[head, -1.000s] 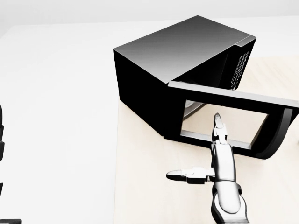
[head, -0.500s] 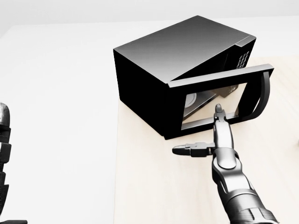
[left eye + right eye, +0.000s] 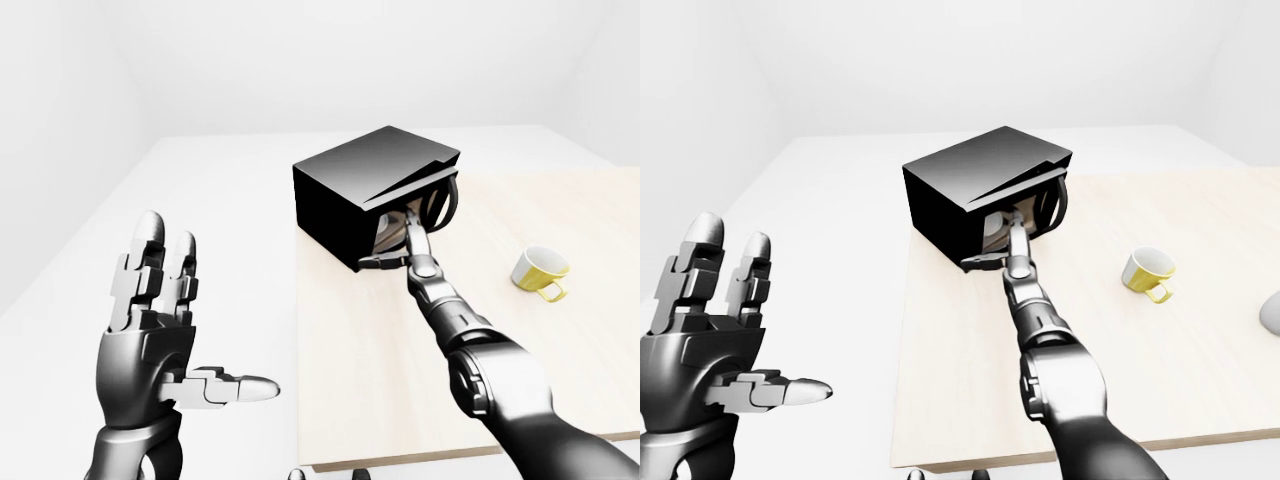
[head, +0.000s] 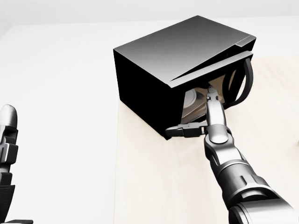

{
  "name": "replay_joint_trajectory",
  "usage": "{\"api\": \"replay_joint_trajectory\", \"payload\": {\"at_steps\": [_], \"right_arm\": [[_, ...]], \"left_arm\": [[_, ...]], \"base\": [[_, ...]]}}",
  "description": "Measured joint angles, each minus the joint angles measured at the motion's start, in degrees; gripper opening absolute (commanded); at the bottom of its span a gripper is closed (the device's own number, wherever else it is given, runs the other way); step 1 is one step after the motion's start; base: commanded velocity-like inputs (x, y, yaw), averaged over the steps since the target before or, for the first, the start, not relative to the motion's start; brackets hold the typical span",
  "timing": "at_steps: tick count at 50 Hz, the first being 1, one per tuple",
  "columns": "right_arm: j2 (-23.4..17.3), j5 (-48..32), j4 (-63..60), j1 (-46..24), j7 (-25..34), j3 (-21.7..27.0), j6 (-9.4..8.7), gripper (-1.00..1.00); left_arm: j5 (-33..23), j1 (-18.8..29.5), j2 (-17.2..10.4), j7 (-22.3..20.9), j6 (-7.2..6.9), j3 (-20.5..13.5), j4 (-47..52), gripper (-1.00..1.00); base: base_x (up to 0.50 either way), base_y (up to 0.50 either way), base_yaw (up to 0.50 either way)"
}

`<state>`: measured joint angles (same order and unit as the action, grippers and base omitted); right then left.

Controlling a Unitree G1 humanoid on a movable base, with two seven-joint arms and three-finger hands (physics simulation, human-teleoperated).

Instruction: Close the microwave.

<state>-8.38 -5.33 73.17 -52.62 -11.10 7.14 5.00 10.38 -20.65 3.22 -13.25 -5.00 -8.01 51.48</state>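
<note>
The black microwave (image 4: 177,51) stands at the table's upper left corner in the head view. Its door (image 4: 236,77) is almost shut, with a narrow wedge of gap through which the pale inside shows. My right hand (image 4: 198,114) is open, its fingers (image 4: 211,95) stretched flat against the door's glass and the thumb sticking out to the left. My left hand (image 3: 160,320) is open and empty, raised at the left of the left-eye view, away from the table.
The light wooden table (image 4: 149,182) carries a yellow mug (image 3: 540,272) to the right of the microwave. A grey rounded thing (image 3: 1272,312) shows at the right edge of the right-eye view. White floor lies to the table's left.
The microwave door has swung from wide open to almost shut. My right arm has stretched forward with it, fingers on the glass. My left hand has moved slightly to the right at the left edge.
</note>
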Motion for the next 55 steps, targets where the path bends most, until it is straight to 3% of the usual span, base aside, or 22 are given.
{"api": "replay_joint_trajectory", "payload": {"at_steps": [14,44,53,55], "right_arm": [[1.5,-3.7,3.5,-4.5,-0.2,1.7,0.00,1.00],[2.0,-8.7,4.0,-4.8,0.9,4.7,0.00,1.00],[1.3,-4.6,-5.2,-0.5,3.0,2.9,0.00,1.00],[1.2,-3.8,-12.2,2.4,4.0,1.8,-1.32,1.00]], "left_arm": [[-0.2,-0.1,-0.2,0.1,0.00,0.4,-0.4,1.00],[-0.2,-0.3,-0.2,0.0,0.00,0.5,-0.7,1.00],[-0.1,-0.4,-0.2,0.0,0.00,0.3,-0.5,1.00],[-0.1,-0.4,-0.1,0.0,0.00,0.3,-0.4,1.00]], "base": [[0.00,0.00,0.00],[0.00,0.00,0.00],[0.00,0.00,0.00],[0.00,0.00,0.00]]}}
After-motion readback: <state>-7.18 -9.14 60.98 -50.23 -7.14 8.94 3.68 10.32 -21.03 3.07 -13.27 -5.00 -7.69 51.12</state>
